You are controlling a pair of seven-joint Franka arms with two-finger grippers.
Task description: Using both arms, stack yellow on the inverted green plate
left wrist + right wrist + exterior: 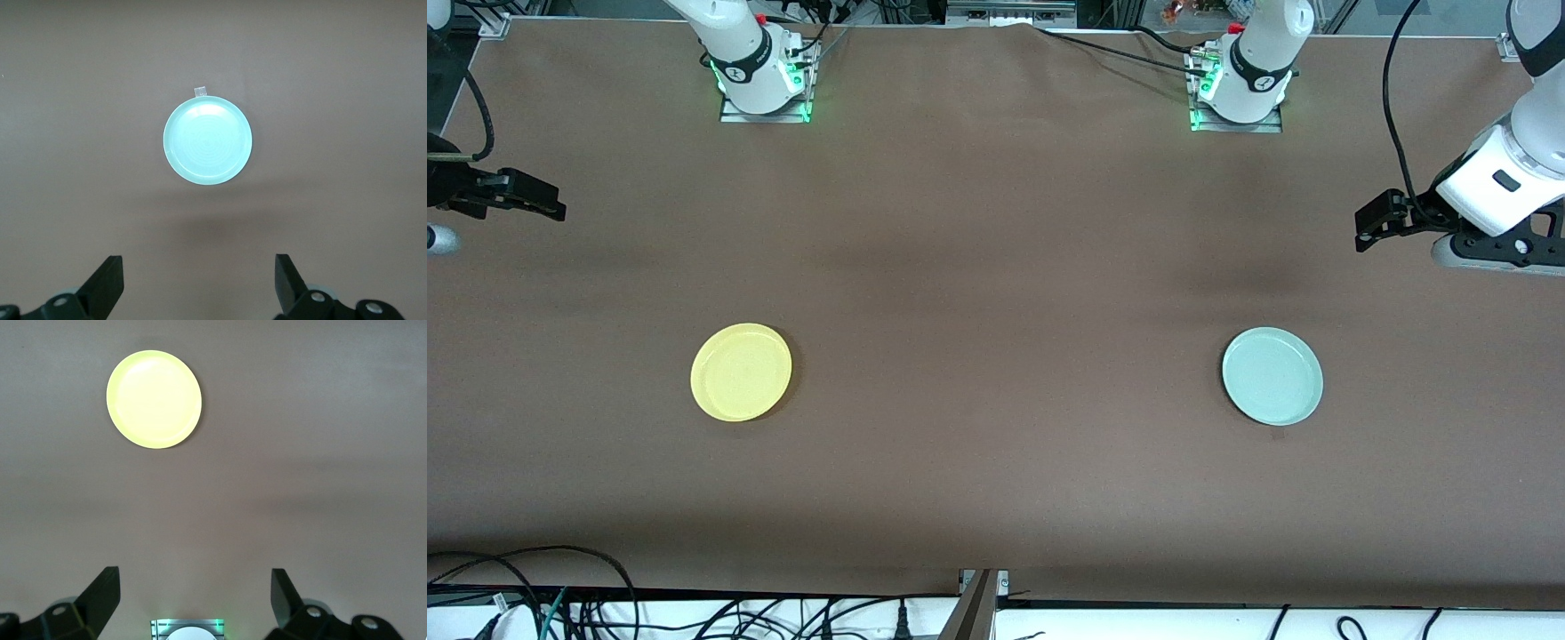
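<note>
At the right arm's end of the table [996, 267], the right end effector [516, 196] hangs high over the brown cover with its fingers spread wide and nothing between them. The yellow plate [741, 372] lies rim up, nearer the front camera than that end effector and well apart from it, toward the table's middle. Well apart again, toward the left arm's end, the green plate [1272, 376] also lies rim up, not yet inverted, with a small pale tab at its edge. The left end effector [1383, 220], fingers likewise wide and empty, hangs high over the brown cover. Each plate, round with no long axis, lies closest to its own arm, so reaching the green one means coming down and toward the front camera.
</note>
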